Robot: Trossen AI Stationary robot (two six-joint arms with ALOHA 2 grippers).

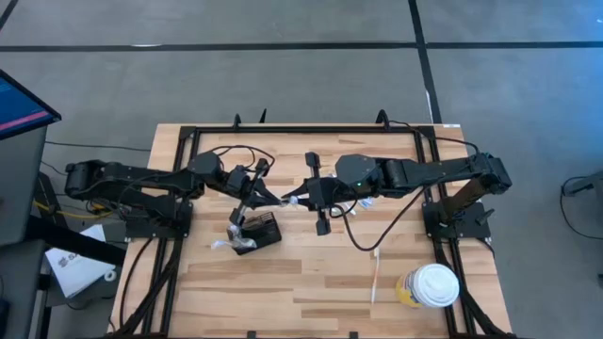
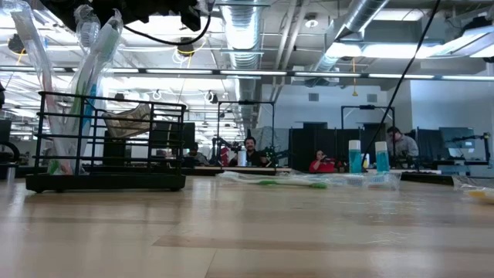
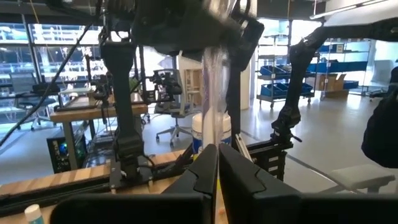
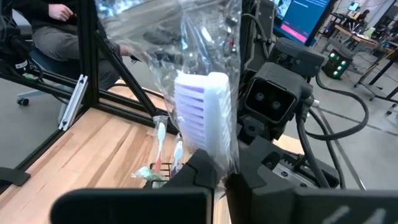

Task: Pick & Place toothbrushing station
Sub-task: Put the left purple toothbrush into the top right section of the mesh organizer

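A toothbrush in a clear wrapper (image 1: 285,199) hangs above the table's middle between my two grippers. My left gripper (image 1: 271,196) comes from the left and is shut on it. My right gripper (image 1: 298,199) comes from the right and is shut on it too. The brush's white head with purple bristles (image 4: 202,112) shows inside the wrapper. The toothbrushing station, a black wire holder (image 1: 257,231) (image 2: 108,147), stands on the table just below the grippers, toward the near edge. Wrapped brushes (image 2: 94,54) stick up out of it. My left gripper pinches the clear wrapper (image 3: 216,124) between its two shut fingers, coming about level from the table's left. The wrapper runs on from the fingertips to the other gripper, clear of the table. My right gripper pinches the wrapper just behind the brush head (image 4: 214,158) between its two shut fingers, slanting slightly down from the table's right. The head stands beyond the fingertips, lifted clear.
Another wrapped toothbrush (image 1: 375,276) (image 2: 309,181) lies on the table to the near right. A yellowish cup with a white lid (image 1: 431,285) stands at the near right corner. A small white item (image 1: 364,202) lies under my right arm. Black frame rails (image 1: 179,151) border the table.
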